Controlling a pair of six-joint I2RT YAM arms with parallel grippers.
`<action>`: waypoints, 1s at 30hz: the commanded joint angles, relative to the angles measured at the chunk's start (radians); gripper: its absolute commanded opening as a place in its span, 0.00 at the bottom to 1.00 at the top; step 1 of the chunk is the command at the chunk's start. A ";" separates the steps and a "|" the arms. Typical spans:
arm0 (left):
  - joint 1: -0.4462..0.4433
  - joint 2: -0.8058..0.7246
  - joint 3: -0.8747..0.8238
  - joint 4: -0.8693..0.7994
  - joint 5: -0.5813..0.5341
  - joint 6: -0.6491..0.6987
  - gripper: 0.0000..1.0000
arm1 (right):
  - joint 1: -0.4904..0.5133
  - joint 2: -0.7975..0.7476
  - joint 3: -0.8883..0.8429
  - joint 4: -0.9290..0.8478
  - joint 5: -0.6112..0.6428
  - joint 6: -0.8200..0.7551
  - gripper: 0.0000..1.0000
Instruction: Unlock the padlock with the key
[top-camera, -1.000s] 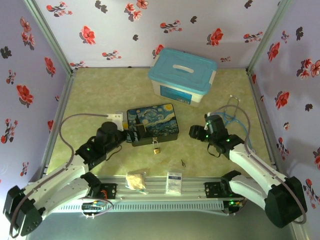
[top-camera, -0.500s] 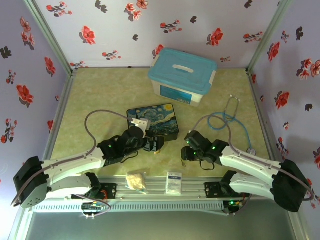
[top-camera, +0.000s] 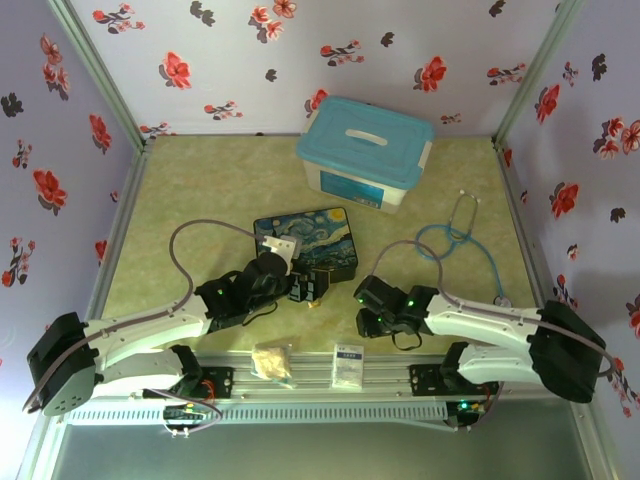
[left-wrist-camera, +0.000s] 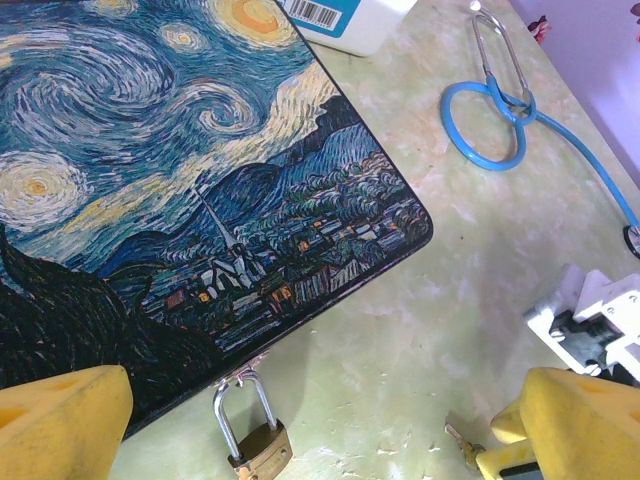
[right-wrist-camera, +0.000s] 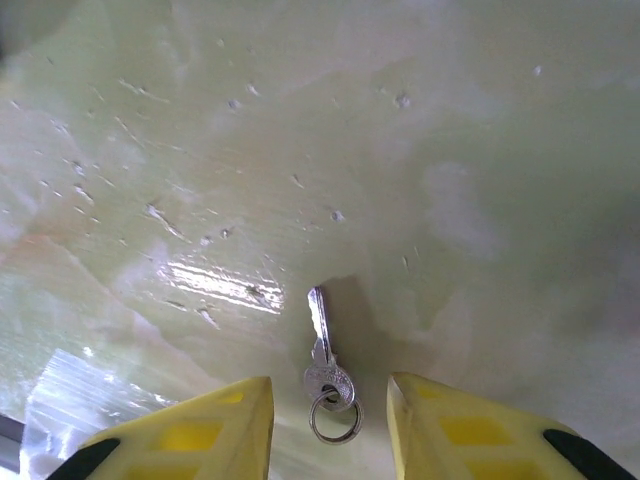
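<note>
Barely begun: the key (right-wrist-camera: 322, 350) lies loose inside the open right claw (right-wrist-camera: 328, 420). The left claw (left-wrist-camera: 320, 420), open and empty, straddles the locked padlock (left-wrist-camera: 255, 445).

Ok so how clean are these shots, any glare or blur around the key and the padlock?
Right wrist view: the key is sharp, with a white glare streak on the table to its left and a soft shadow to its right. Left wrist view: the padlock is crisp but cut by the bottom edge. Top external view: evenly lit, no hard shadows.
</note>
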 joint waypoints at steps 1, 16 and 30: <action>-0.005 0.012 0.015 0.015 -0.019 0.005 1.00 | 0.031 0.030 0.011 -0.037 0.046 0.033 0.34; -0.005 0.029 -0.010 0.021 -0.051 -0.010 1.00 | 0.115 0.190 0.014 0.056 0.059 0.045 0.26; -0.004 0.037 -0.046 0.067 -0.066 -0.010 1.00 | 0.065 0.128 -0.018 0.093 0.052 -0.018 0.00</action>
